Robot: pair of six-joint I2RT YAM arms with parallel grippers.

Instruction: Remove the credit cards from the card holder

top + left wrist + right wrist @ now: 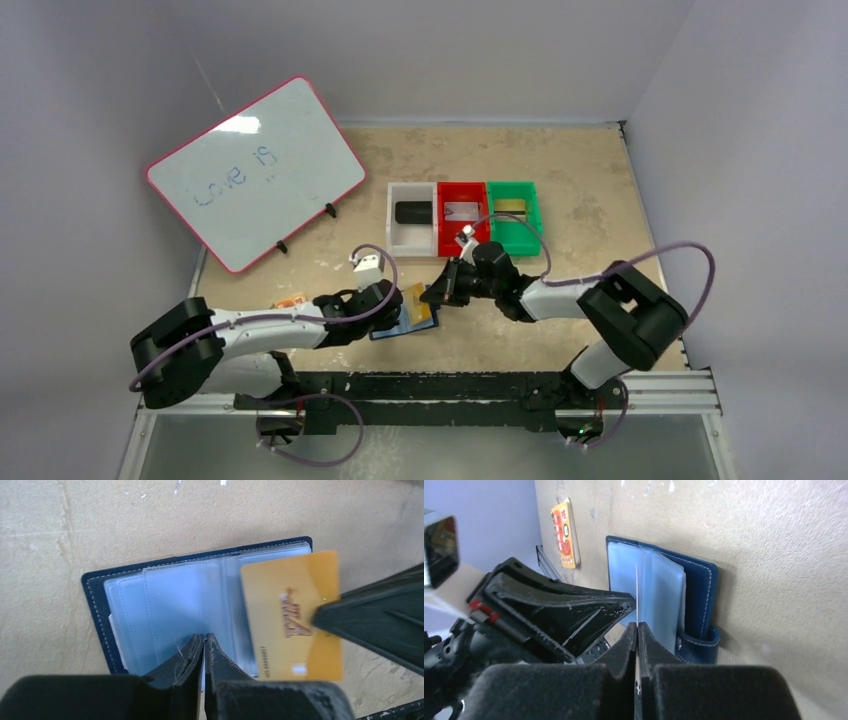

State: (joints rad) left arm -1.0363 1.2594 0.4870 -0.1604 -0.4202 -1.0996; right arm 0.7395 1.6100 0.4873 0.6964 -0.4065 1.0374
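So, the small navy-blue bifold card holder (97, 587) is laid open flat on the tan tabletop (60, 530), with its clear plastic sleeves facing up. One gold plastic credit card (280, 595) is seen over the right-hand sleeves, slightly tilted and sticking out past the holder's edge. It's pinched at its outer edge by the right gripper (637, 630), jaws clamped tight. In the right wrist view the card is seen edge-on as a thin line between them. The left gripper (204, 642) is closed too, tips parked at the near edge of the sleeves. Whether a sleeve is actually caught can't be told. An orange oblong pad (565, 532) is seen lying well apart from the holder.
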